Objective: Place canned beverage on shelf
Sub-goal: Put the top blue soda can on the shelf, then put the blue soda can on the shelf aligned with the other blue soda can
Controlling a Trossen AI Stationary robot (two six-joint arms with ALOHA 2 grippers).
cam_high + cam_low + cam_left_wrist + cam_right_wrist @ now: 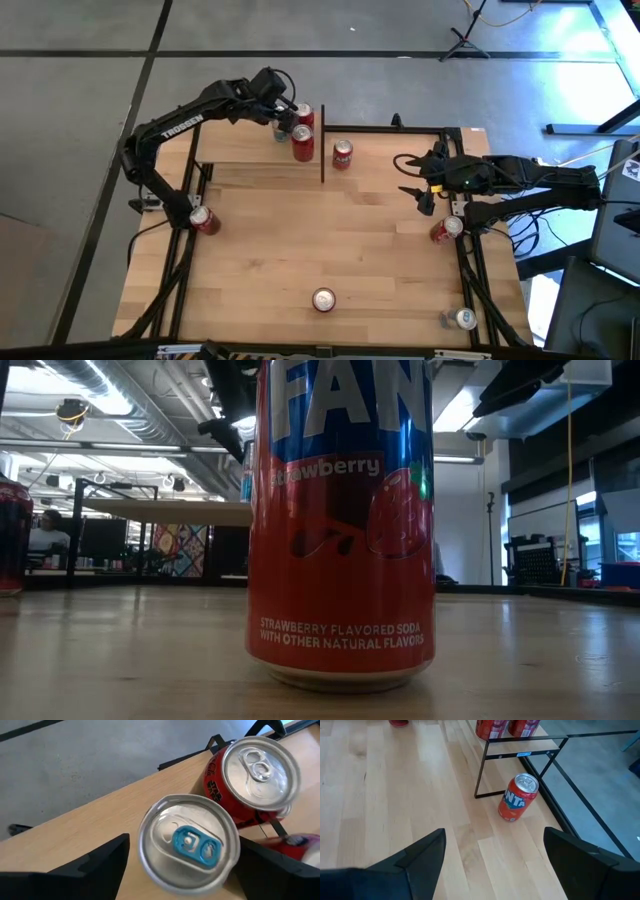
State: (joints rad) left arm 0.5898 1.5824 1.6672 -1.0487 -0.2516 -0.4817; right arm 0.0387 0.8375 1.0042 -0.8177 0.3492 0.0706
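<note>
The shelf (240, 148) stands at the table's far left, a light-wood board on thin black posts. A silver-topped can with a blue tab (187, 842) stands upright on the board beside a red can (250, 775). Another red can (303, 146) stands close by. My left gripper (184, 846) is open above the blue-tab can, one finger on either side of it and no touch showing; it also shows in the high view (281, 124). My right gripper (412, 178) is open and empty over the table's right part. It faces a red Fanta can (518, 797) that stands on the table by the shelf's post.
Red cans stand at the table's left edge (203, 219), right edge (445, 229) and near middle (323, 299). A silver can (463, 319) is at the near right corner. The near-middle can fills the low view (340, 520). The table's middle is bare wood.
</note>
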